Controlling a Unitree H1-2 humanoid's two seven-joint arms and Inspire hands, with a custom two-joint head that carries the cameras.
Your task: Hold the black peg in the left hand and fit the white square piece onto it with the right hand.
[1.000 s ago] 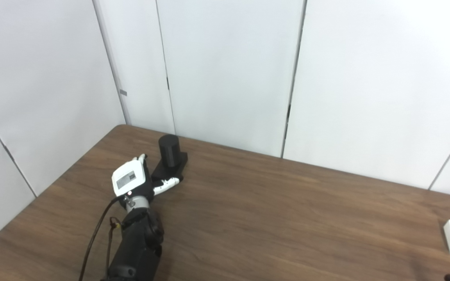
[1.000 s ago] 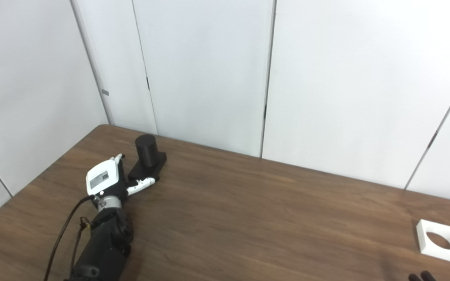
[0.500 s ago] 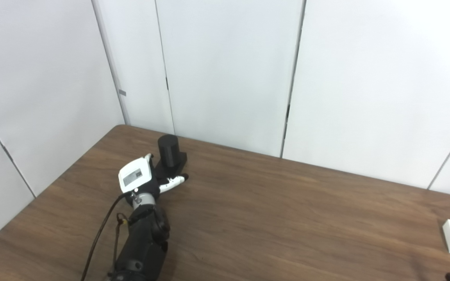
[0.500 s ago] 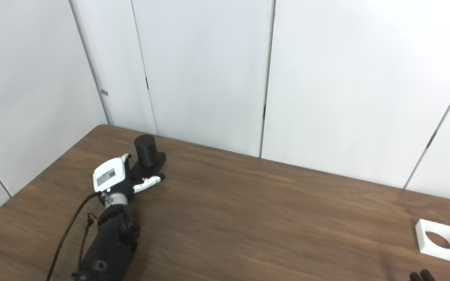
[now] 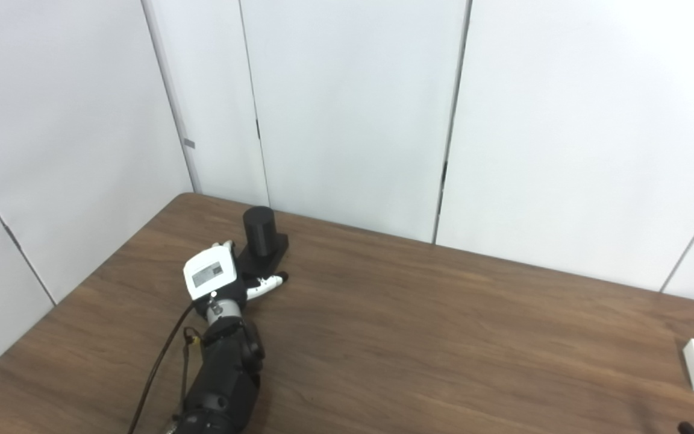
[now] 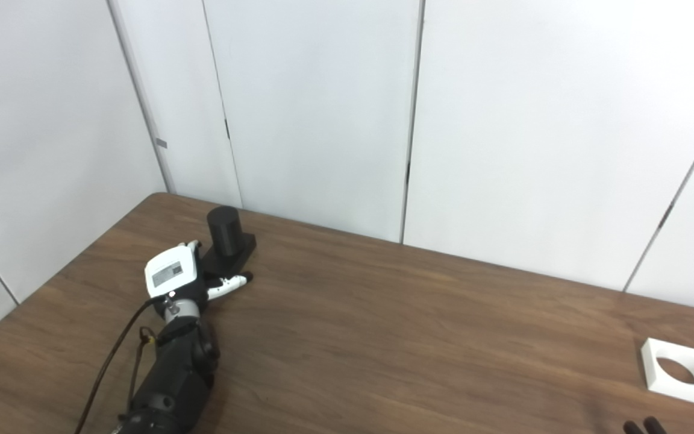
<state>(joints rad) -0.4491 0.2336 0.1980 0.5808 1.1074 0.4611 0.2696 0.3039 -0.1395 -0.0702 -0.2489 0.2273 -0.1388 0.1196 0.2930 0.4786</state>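
Standing upright on its square base near the table's (image 5: 383,337) far left corner, the black peg (image 5: 259,231) is being approached by the left hand (image 5: 217,278), whose fingers are spreading around the base; whether they are gripping it cannot be told. The white square piece (image 6: 678,378) is lying flat, well apart, at the right edge. Only dark fingertips (image 6: 642,427) of the right hand are showing, so their state cannot be told.

A dark wood-grain desk (image 6: 383,337) is filling the lower part of both views, running back to white wall panels. The black peg (image 6: 225,230) is standing upright on its flat black base near the far left corner, while the white square piece (image 6: 678,379), with its round hole facing up, is lying flat near the right edge, well apart from it
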